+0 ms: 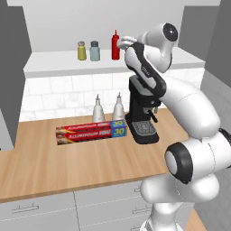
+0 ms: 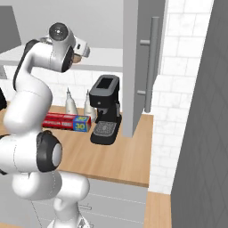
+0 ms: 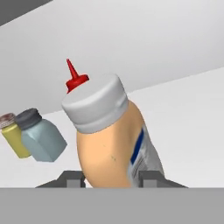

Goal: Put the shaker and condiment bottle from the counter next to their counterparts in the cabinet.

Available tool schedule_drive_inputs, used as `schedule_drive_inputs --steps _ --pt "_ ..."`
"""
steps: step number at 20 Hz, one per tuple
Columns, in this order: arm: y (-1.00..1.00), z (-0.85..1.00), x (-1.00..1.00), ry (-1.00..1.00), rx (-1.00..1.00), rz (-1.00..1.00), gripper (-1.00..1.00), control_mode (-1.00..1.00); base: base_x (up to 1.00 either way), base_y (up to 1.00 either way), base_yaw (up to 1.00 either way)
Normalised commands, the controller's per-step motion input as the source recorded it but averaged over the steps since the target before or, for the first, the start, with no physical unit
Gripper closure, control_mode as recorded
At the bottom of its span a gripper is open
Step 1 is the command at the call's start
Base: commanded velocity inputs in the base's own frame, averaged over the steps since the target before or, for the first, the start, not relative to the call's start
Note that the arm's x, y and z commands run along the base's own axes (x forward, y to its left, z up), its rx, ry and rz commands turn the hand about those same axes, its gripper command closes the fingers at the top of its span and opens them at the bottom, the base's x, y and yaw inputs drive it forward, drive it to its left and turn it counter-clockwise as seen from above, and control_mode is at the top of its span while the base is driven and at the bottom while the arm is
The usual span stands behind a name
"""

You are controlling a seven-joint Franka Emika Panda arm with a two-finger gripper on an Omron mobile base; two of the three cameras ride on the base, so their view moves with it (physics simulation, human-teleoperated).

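A: Left base view. The shaker (image 1: 81, 50) stands on the cabinet (image 1: 49, 63) shelf, just beside the grey-blue shaker (image 1: 94, 51). The red squeeze bottle (image 1: 115, 45) stands to their right, with the arm's wrist up at shelf height next to it. On the counter (image 1: 45, 162): foil box (image 1: 89, 131), two cone bottles (image 1: 98, 109), coffee machine (image 1: 143, 113).

B: Right base view?

A: The hand is at the shelf edge; a tan body peeks out beside it, too small to say more.

B: Hand view?

A: The gripper (image 3: 109, 177) is clamped on the condiment bottle (image 3: 111, 144), held tilted in front of the red nozzle, over the white shelf.

B: Progress?

A: Shaker placed. The bottle is at the cabinet, not yet set down. Remaining, I judge: stand it by the red bottle, then release.
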Motion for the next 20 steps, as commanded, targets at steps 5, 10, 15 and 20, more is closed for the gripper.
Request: schedule_drive_inputs --steps 5,10,15,20 --pt "0.0 -0.07 0.47 0.0 -0.03 0.1 1.0 -1.0 0.0 0.0 0.0" --pt "0.0 -0.17 0.47 0.0 -0.03 0.1 1.0 -1.0 0.0 0.0 0.0" --pt "0.01 -0.57 0.3 0.0 -0.07 0.08 -1.0 -1.0 0.0 0.0 0.0" --pt "0.0 -0.3 0.09 0.0 -0.04 0.08 -1.0 -1.0 0.0 0.0 0.0"
